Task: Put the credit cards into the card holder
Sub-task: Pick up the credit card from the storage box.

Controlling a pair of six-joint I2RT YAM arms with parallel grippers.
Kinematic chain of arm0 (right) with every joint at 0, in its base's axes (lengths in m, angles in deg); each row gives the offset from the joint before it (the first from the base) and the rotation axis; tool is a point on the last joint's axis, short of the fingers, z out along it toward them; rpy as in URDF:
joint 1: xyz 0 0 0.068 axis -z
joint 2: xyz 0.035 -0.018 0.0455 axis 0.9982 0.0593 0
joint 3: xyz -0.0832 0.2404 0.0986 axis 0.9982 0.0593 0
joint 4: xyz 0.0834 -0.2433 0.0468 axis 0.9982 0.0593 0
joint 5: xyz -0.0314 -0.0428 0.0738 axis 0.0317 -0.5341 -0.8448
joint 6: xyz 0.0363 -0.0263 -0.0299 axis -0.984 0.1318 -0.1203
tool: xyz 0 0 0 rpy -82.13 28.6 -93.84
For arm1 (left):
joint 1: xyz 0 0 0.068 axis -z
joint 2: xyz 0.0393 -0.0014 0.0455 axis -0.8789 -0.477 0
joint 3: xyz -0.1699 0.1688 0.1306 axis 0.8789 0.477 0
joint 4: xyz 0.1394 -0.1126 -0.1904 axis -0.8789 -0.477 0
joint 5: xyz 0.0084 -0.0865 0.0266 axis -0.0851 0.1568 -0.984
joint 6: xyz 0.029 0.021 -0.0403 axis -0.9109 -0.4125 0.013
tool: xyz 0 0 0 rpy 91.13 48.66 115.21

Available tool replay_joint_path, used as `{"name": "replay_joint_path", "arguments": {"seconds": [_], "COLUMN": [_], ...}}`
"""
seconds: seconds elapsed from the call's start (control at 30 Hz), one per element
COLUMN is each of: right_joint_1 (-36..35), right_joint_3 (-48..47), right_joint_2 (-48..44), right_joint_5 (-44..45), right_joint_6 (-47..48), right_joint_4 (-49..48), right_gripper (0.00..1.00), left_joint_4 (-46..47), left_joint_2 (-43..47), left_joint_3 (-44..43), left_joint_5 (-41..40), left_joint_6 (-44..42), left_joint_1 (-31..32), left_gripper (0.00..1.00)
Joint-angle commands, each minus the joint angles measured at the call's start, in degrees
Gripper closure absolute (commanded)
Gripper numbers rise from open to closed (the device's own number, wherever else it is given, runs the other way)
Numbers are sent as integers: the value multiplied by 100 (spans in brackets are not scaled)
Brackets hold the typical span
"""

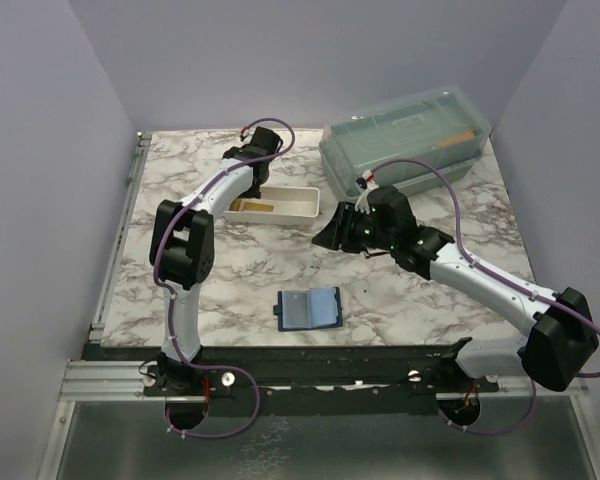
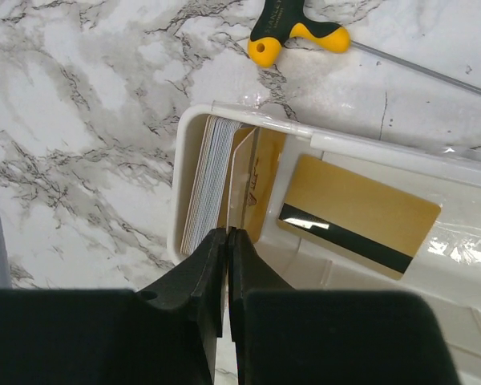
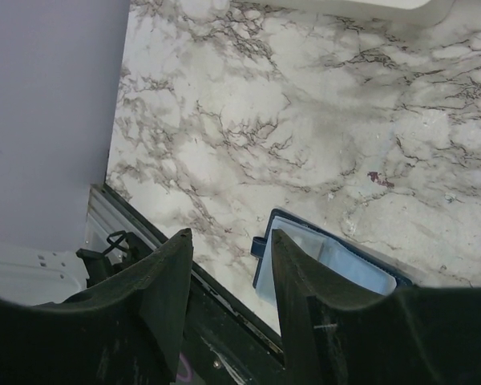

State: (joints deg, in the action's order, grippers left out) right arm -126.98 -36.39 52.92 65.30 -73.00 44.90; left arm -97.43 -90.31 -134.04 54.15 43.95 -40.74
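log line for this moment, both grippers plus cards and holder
left gripper: pinching upright credit card in white tray | right gripper: open, empty, above table | card holder: lying open on table

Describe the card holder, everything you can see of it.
The card holder is a small navy-blue bifold, seemingly fabric, lying open and flat on the marble table near its front edge, roughly midway across. Two lighter grey-blue pocket faces point up, and a dark tab sticks out at its left edge. No card shows in it. Only the table touches it.
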Motion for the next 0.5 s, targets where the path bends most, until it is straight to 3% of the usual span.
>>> {"name": "replay_joint_path", "arguments": {"seconds": [0.0, 0.23, 0.47], "right_joint_1": [30, 31, 31], "right_joint_3": [85, 41, 20], "right_joint_2": [-76, -13, -11], "right_joint_5": [-116, -67, -423], "right_joint_6": [-31, 71, 70], "right_joint_4": [8, 198, 65], "right_gripper": [53, 53, 53], "left_joint_4": [-141, -292, -75], "left_joint_2": [532, 1194, 2455], "left_joint_3": [-44, -75, 482], "left_joint_5": [286, 974, 3146], "left_joint_6": [159, 444, 1029], "left_joint_1": [-12, -4, 6], "left_gripper": [92, 100, 100]}}
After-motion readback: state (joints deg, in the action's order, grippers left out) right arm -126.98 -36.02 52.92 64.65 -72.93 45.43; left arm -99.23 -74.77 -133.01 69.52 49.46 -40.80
